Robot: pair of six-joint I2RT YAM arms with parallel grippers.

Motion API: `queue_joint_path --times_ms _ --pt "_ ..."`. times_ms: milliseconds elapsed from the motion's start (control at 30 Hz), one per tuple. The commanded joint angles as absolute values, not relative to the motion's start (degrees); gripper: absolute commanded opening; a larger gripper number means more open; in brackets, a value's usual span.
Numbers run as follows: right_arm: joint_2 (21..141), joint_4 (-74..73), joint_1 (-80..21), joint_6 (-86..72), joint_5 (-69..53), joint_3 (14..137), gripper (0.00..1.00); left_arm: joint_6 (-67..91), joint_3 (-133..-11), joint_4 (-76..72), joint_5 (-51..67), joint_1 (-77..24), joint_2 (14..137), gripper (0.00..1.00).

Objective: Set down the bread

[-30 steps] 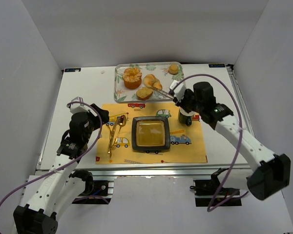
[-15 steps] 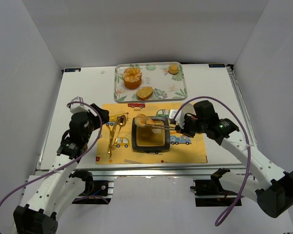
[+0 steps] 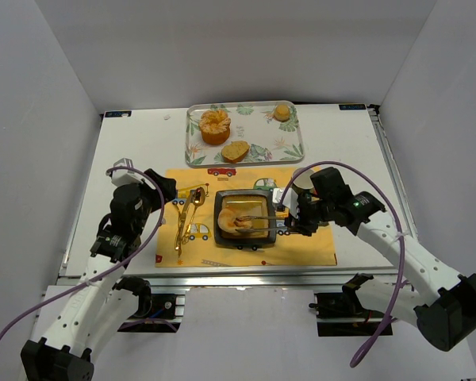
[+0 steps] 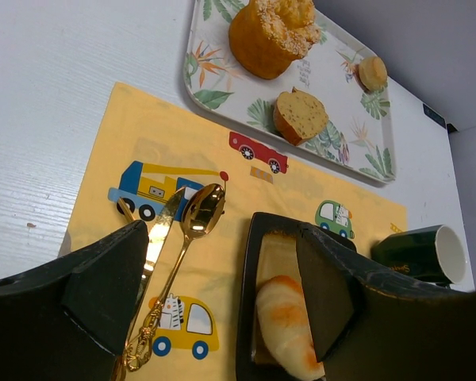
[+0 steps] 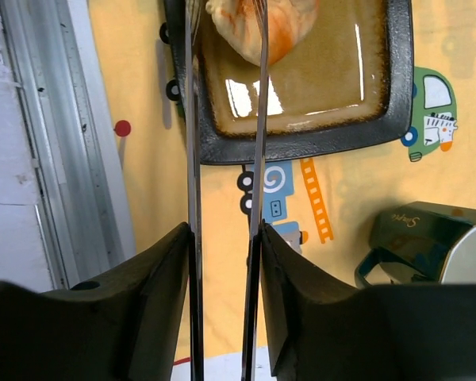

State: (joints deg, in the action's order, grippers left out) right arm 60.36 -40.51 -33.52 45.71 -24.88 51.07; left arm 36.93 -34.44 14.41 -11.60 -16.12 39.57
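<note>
The bread (image 3: 236, 223), a pale croissant with an orange-brown crust, lies on the square dark plate (image 3: 244, 244) in the middle of the yellow placemat (image 3: 305, 248). My right gripper (image 3: 296, 218) is shut on metal tongs (image 3: 262, 214), whose long arms reach left over the plate. In the right wrist view the tong arms (image 5: 192, 159) run one beside the bread (image 5: 262, 28) and one across it, and the gripper (image 5: 224, 232) presses on them from outside. My left gripper (image 3: 163, 190) hangs open and holds nothing, left of the plate, above the cutlery. Its wrist view shows the bread (image 4: 285, 325) on the plate (image 4: 250, 302).
A leaf-patterned tray (image 3: 292, 151) at the back holds a muffin (image 3: 215, 125), a bread slice (image 3: 235, 151) and a small bun (image 3: 282, 113). Gold cutlery (image 3: 186, 214) lies on the mat's left side. A dark green mug (image 5: 428, 238) stands right of the plate, under my right arm.
My right gripper has carried the tongs and bread from the tray to the plate and lowered them. The tong arms now stand wider apart. The left arm barely moved.
</note>
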Motion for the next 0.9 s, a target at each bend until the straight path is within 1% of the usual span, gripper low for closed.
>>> queue_joint_path --times_ms 0,100,233,333,367,433,467,567,600,667,800,867 --pt "58.71 -42.53 -33.75 46.84 -28.04 54.31 0.45 36.83 -34.89 13.89 -11.78 -16.08 39.55 0.84" --pt "57.92 -45.07 -33.84 47.28 -29.00 54.75 0.48 36.48 -35.24 13.36 -11.43 -16.08 40.51 0.84" --pt "56.52 -46.40 -33.84 47.64 -30.06 55.98 0.47 36.39 -35.42 12.75 -11.08 -16.08 41.39 0.84" --pt "56.25 -44.23 -33.84 46.24 -29.36 56.86 0.41 36.56 -35.24 12.30 -10.81 -16.08 41.75 0.84" --pt "56.42 -42.56 -33.84 43.71 -28.57 56.95 0.37 36.65 -35.07 12.13 -10.81 -16.08 41.66 0.84" --pt "57.56 -36.60 -33.75 41.06 -25.86 57.82 0.35 36.74 -35.07 12.13 -10.72 -16.08 41.66 0.84" --pt "58.44 -34.21 -33.75 38.35 -24.10 58.09 0.31 36.74 -35.07 12.13 -10.72 -16.08 41.66 0.84" --pt "65.11 -27.36 -33.75 37.18 -17.51 61.69 0.29 36.65 -34.98 11.95 -10.55 -16.08 41.66 0.84" --pt "69.48 -26.46 -33.66 37.44 -16.01 63.18 0.29 36.65 -35.15 12.04 -10.46 -16.08 41.83 0.84" --pt "73.28 -23.75 -33.40 38.58 -12.67 66.69 0.28 36.39 -35.33 12.13 -10.28 -16.08 42.01 0.84" --pt "84.07 -17.24 -33.40 45.16 -9.32 71.26 0.30 36.39 -35.16 11.78 -10.37 -16.08 41.66 0.84" --pt "87.70 -17.31 -33.14 48.77 -8.18 73.47 0.34 36.65 -34.72 11.25 -10.28 -16.08 41.49 0.84"
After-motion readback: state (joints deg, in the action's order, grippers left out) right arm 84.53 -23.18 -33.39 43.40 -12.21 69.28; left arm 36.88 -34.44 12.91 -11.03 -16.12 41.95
